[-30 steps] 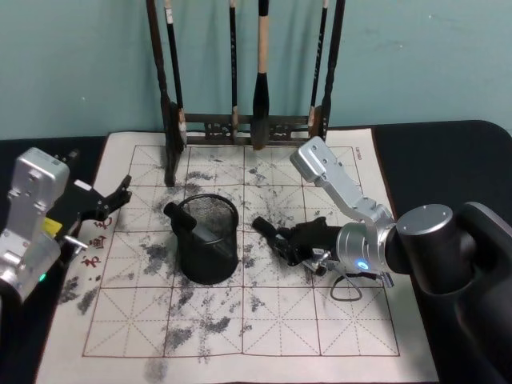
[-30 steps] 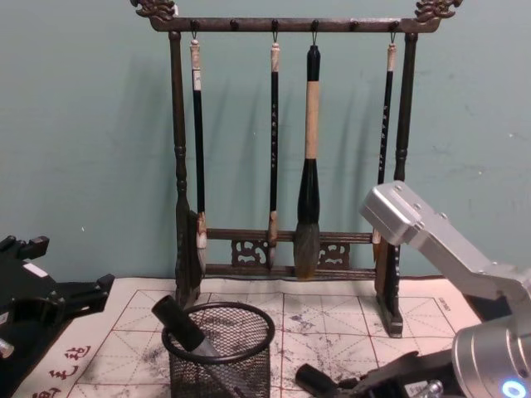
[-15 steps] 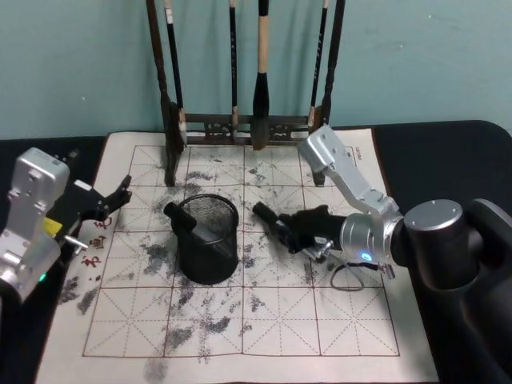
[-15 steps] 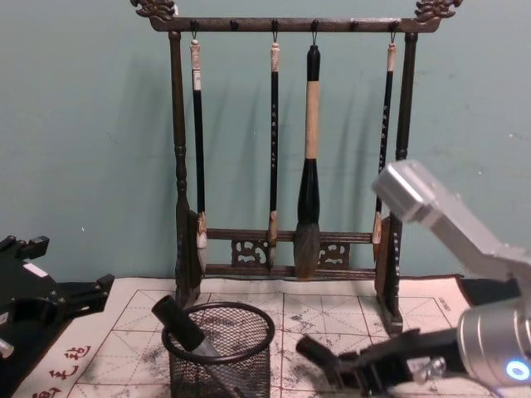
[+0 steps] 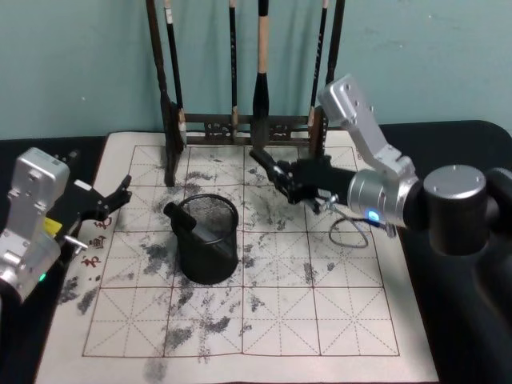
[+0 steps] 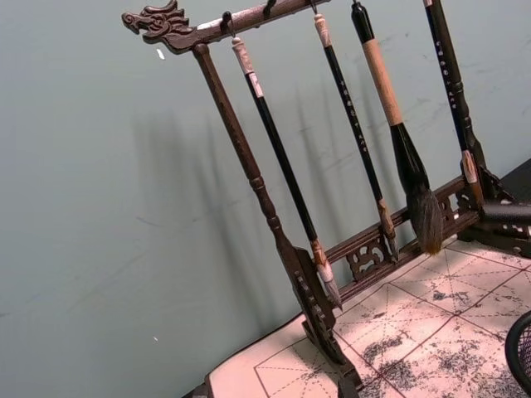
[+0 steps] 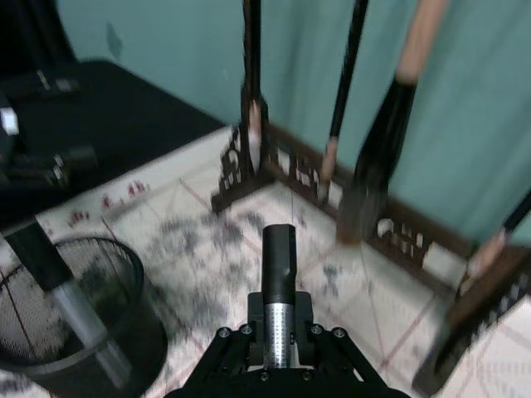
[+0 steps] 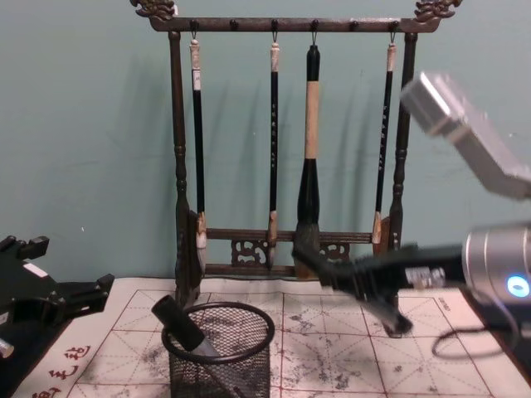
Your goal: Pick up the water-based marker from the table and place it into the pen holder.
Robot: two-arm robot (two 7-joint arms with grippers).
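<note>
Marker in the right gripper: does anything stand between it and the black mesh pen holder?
Nothing visible does. The right gripper holds the marker above the mat, to the right of the pen holder and farther back. Another marker leans inside the holder; the brush rack stands behind. The left gripper sits open at the left.

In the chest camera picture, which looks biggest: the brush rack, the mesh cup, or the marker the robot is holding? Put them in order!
1. brush rack: by far the biggest.
2. pen holder: its bottom is cut off by the picture's edge.
3. marker: smallest, though part of it hides inside the right gripper.
</note>
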